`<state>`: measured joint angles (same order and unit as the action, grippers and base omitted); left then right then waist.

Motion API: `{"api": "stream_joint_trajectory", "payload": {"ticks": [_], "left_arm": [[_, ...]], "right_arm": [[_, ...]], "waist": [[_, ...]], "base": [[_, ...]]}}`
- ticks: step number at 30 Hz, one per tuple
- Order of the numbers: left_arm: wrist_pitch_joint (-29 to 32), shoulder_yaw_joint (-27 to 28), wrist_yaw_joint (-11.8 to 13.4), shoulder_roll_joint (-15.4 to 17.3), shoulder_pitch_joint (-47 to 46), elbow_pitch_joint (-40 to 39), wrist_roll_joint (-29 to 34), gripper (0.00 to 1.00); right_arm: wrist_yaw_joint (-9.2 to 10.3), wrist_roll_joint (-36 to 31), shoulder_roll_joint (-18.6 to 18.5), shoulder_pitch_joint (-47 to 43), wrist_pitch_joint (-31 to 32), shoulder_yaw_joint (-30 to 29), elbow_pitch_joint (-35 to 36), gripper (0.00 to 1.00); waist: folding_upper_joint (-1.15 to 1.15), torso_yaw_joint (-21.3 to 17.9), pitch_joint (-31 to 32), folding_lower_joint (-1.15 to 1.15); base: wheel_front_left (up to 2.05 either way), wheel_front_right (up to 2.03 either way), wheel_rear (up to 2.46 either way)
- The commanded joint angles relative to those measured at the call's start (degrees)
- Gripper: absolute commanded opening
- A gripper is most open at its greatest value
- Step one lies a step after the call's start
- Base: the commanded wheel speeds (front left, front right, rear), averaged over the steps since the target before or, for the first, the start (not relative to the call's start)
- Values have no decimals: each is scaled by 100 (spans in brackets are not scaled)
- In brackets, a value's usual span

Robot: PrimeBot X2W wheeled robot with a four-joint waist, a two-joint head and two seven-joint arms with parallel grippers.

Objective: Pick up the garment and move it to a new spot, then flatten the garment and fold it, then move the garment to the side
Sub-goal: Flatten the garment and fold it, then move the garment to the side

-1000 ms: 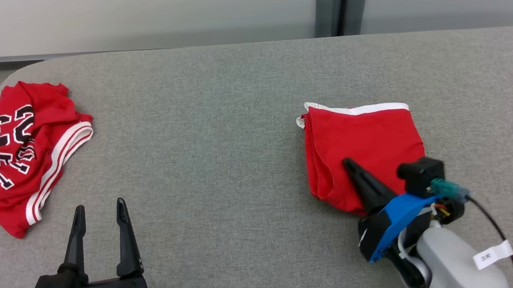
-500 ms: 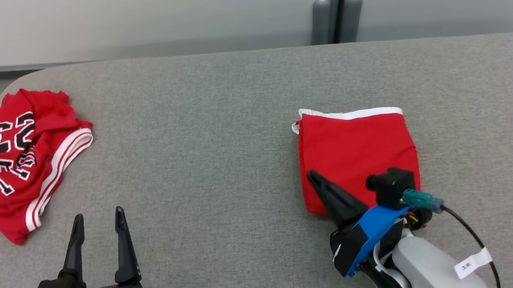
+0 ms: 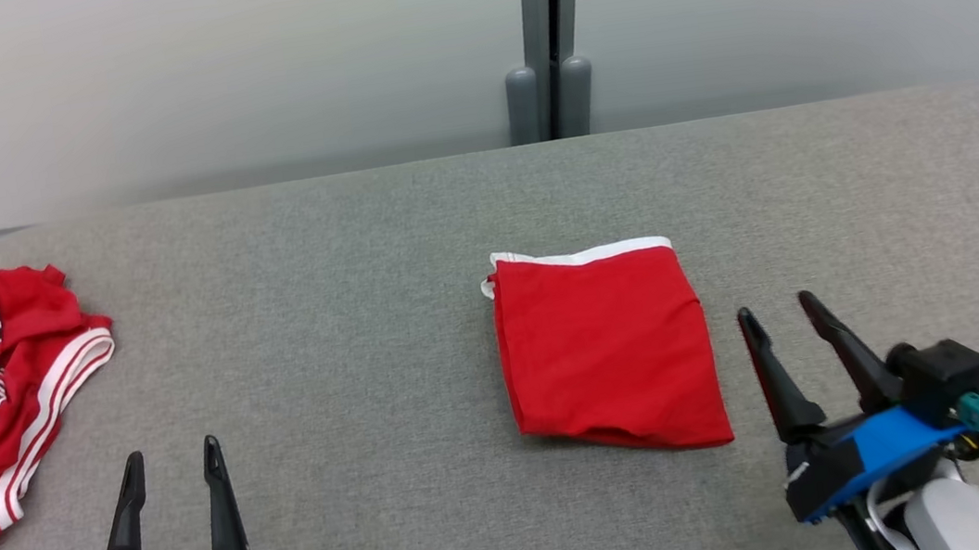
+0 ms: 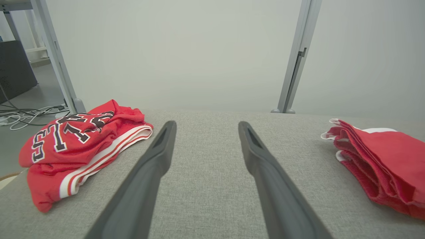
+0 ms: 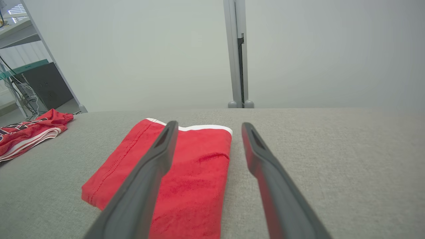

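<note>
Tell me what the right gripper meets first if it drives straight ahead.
Likely the upright panel or post behind the table: the open right gripper points just past the right edge of the folded garment, toward the grey post behind. Whether one finger could graze the garment can't be told; height is unclear.

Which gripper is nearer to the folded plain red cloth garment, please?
Right. The right gripper is just right of the folded red garment; the left gripper is far to its left.
</note>
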<state>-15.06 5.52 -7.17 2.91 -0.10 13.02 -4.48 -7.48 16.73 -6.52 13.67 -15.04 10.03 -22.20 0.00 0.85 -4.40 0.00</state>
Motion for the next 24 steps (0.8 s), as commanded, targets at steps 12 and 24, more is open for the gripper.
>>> {"api": "stream_joint_trajectory", "payload": {"ticks": [12,24], "left_arm": [[-17,84,11,-1,217,153,213,100],[-17,236,22,39,312,185,225,100]], "right_arm": [[-2,-390,152,-943,-20,-730,590,100],[-2,-644,315,-1165,-20,-796,599,100]], "waist": [[0,-229,257,0],[0,-94,363,0]], "base": [[0,0,0],[0,0,0]]}}
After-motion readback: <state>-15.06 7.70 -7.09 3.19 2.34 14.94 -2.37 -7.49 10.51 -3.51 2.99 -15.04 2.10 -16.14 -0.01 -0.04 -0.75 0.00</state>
